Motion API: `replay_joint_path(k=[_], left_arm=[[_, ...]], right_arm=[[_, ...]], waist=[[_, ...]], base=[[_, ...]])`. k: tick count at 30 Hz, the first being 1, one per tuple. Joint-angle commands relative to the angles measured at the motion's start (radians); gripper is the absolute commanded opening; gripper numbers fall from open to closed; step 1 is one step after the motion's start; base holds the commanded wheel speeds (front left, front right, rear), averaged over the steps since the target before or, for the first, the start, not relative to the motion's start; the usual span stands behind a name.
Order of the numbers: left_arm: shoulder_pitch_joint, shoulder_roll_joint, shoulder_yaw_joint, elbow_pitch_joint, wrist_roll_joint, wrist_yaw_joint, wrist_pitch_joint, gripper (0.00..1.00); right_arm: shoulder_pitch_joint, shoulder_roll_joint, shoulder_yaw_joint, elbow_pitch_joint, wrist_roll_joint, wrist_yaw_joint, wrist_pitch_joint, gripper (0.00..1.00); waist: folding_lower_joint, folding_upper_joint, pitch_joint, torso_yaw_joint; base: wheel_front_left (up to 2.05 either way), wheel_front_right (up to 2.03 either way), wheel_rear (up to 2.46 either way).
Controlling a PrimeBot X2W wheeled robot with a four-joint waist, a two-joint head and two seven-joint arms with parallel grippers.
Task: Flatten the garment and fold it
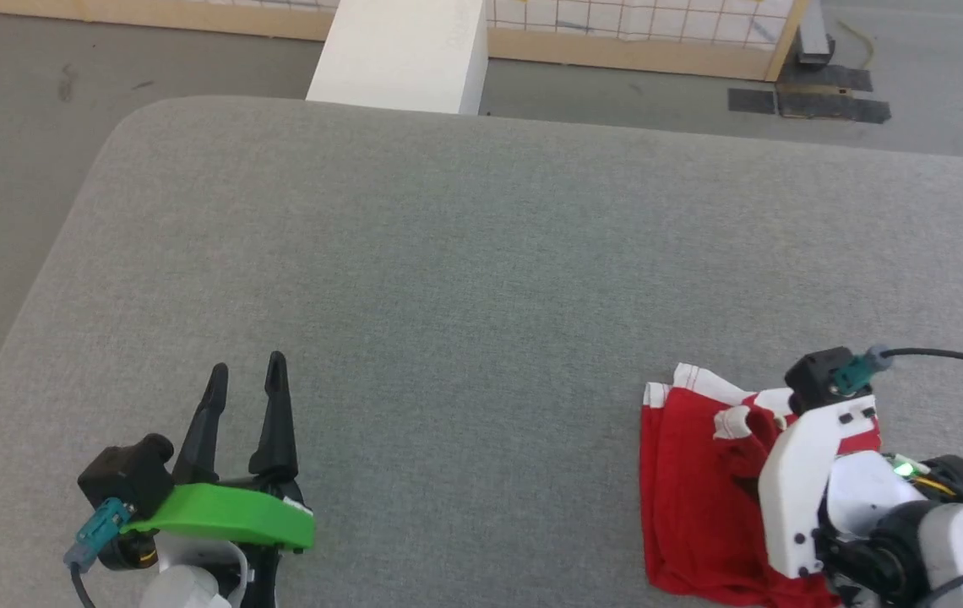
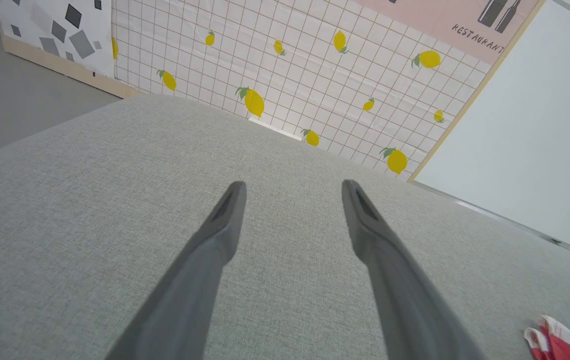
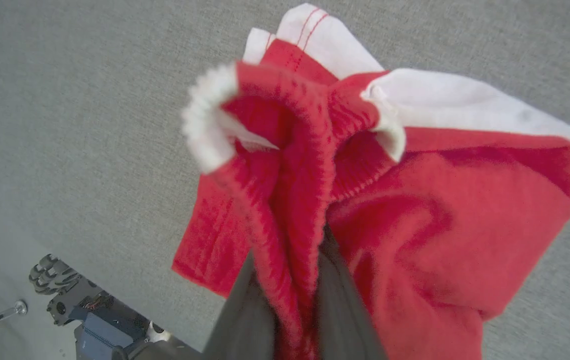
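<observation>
The garment [image 1: 693,490] is a roughly folded red bundle with white trim at the near right of the grey padded table [image 1: 481,253]. My right gripper [image 1: 802,481] stands over it, fingers pointing down into the cloth. In the right wrist view the right gripper [image 3: 295,300] is shut on a bunched ridge of the garment's [image 3: 440,215] red elastic waistband, and the fabric hides the fingertips. My left gripper [image 1: 247,363] rests at the near left, open and holding nothing, far from the cloth. Between the open fingers of the left gripper [image 2: 293,184] is bare table, with a corner of the garment [image 2: 560,345] at the lower right.
A white block [image 1: 401,51] stands beyond the table's far edge, in front of a tiled wall panel with lemons [image 2: 255,100]. Grey floor surrounds the table on the left and far sides. My wheeled base [image 3: 80,320] shows below the table's near edge.
</observation>
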Motion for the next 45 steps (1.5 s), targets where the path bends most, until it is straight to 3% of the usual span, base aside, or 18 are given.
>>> replay_joint_path(k=[1, 11, 12, 13, 19, 29, 36, 41, 45], left_arm=[[-0.020, 0.006, -0.002, 0.003, -0.002, -0.006, -0.005, 1.00], [-0.025, 0.001, -0.007, 0.006, -0.006, -0.006, -0.005, 1.00], [-0.026, 0.000, -0.006, 0.007, -0.007, -0.006, -0.005, 1.00], [-0.027, 0.000, -0.006, 0.007, -0.007, -0.006, -0.005, 1.00], [-0.020, 0.002, -0.001, 0.009, -0.006, -0.007, -0.005, 1.00], [-0.004, 0.006, 0.002, 0.007, -0.003, -0.007, -0.005, 1.00], [-0.006, 0.014, 0.002, -0.007, 0.012, -0.007, -0.005, 1.00], [-0.003, 0.013, 0.008, -0.023, 0.029, -0.007, -0.005, 1.00], [-0.002, 0.011, 0.012, -0.031, 0.037, -0.007, -0.005, 1.00]], right_arm=[[-0.022, 0.013, 0.005, 0.027, -0.011, -0.001, -0.024, 0.00], [-0.063, 0.048, 0.028, 0.212, -0.083, -0.001, -0.122, 0.00], [-0.070, 0.049, 0.034, 0.219, -0.089, -0.001, -0.132, 0.85], [-0.075, 0.050, 0.037, 0.221, -0.092, -0.001, -0.141, 1.00], [-0.098, 0.006, 0.100, 0.166, -0.093, -0.001, -0.131, 1.00], [-0.081, -0.038, 0.146, -0.048, -0.041, -0.001, -0.075, 1.00], [-0.051, 0.002, 0.016, -0.145, -0.109, -0.001, -0.203, 1.00], [0.032, 0.046, -0.095, -0.128, -0.174, -0.001, -0.263, 1.00], [0.085, 0.064, -0.128, -0.088, -0.213, -0.001, -0.269, 1.00]], waist=[[0.0000, 0.0000, 0.007, 0.008], [0.0000, 0.0000, 0.020, 0.018], [0.0000, 0.0000, 0.020, 0.018], [0.0000, 0.0000, 0.019, 0.017], [0.0000, 0.0000, 0.002, 0.007], [0.0000, 0.0000, -0.027, -0.031], [0.0000, 0.0000, -0.035, -0.057], [0.0000, 0.0000, -0.034, -0.065], [0.0000, 0.0000, -0.025, -0.068]], base=[[0.00, 0.00, 0.00], [0.00, 0.00, 0.00], [0.00, 0.00, 0.00], [0.00, 0.00, 0.00], [0.00, 0.00, 0.00], [0.00, 0.00, 0.00], [0.00, 0.00, 0.00], [0.00, 0.00, 0.00], [0.00, 0.00, 0.00]])
